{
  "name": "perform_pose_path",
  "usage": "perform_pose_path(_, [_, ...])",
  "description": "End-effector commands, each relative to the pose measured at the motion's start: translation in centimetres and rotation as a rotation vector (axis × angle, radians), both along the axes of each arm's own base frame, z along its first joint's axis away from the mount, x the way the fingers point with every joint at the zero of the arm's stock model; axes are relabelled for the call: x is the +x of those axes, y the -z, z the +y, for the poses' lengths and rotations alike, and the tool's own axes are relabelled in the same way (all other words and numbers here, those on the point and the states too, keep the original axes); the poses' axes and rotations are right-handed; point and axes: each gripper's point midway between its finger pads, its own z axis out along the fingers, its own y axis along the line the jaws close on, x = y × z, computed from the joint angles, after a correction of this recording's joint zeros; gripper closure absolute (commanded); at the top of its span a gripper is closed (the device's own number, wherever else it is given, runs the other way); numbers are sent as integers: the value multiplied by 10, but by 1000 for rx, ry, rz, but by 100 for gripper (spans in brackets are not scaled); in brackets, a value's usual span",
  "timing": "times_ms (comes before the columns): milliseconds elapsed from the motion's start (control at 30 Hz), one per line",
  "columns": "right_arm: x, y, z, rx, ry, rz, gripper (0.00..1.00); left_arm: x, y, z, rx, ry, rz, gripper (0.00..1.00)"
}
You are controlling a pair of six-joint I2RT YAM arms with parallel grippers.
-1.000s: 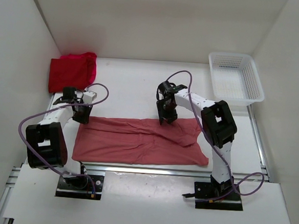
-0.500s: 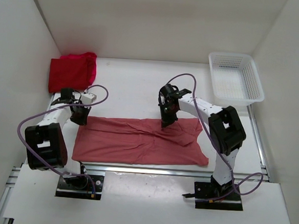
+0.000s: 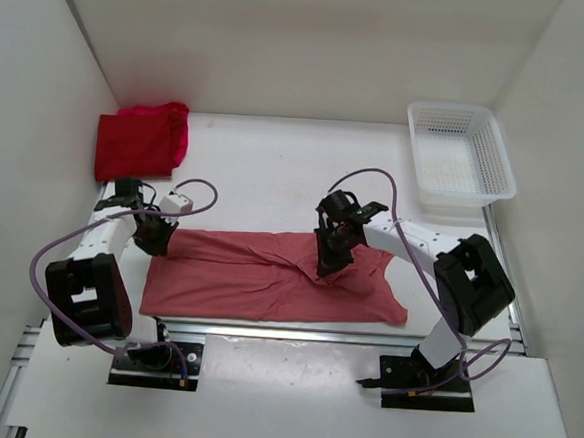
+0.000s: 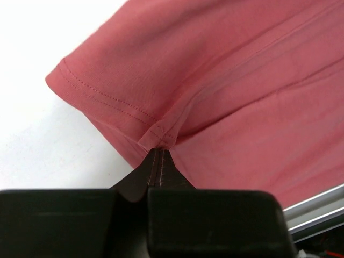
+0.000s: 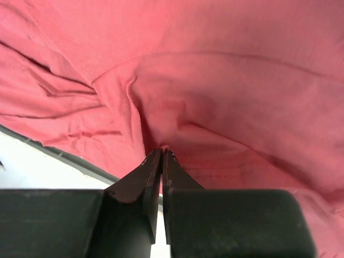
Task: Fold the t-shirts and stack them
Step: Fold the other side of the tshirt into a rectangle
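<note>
since both arms have the cloth in their grip, the step in hand looks like the first fold of the faded salmon pink cloth t-shirt (image 3: 257, 287). it lies spread flat along the near edge of the wide white worktop (image 3: 276, 158), between the two arm bases. to do this fold well, i judge that both arms should lift only a little and travel together at one speed, so that the carried edge is straight and the lower layer is not dragged off the near edge. the wrinkles near the middle may need smoothing afterwards.

the left arm (image 3: 94, 250) is bent low, its wrist turned down to the left end of the shirt. the right arm (image 3: 421, 243) reaches low and leftward to the shirt's body a little right of the middle.

at the far left corner lies a heap of darker red cloth (image 3: 137, 143), crimson with a brighter pinkish-red part, well apart from the spread shirt. a white plastic mesh basket (image 3: 460, 151) stands at the far right.

the left jaws are clamped on the stitched hem corner (image 4: 158, 134) of the shirt. the right jaws are pressed together on a small pinch of its cloth.
</note>
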Motion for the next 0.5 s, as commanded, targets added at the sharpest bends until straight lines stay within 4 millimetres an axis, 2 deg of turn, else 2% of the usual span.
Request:
perform_pose_path(0, [-2,-15,8,68,18,-39,99,-11,-9,2,3,47,-11,100])
perform_pose_path(67, [-6,-18,7,80,27,-30,100,-6,-18,4,-6,77,-37,100])
perform_pose_path(167, [-14,-20,4,84,26,-24,100,-9,-26,1,-37,130,-46,100])
perform_pose_path(233, [-17,-19,4,100,26,-20,100,-21,-22,-1,-33,184,-6,100])
perform_pose_path(300, [-24,-14,3,103,31,3,100,-35,-10,-3,-9,233,42,100])
perform_pose_path(367, [-27,-13,4,105,21,7,100,-39,-4,0,16,240,57,100])
perform_pose_path(467, [-31,-10,5,97,18,12,100,-38,-9,-2,-38,206,34,100])
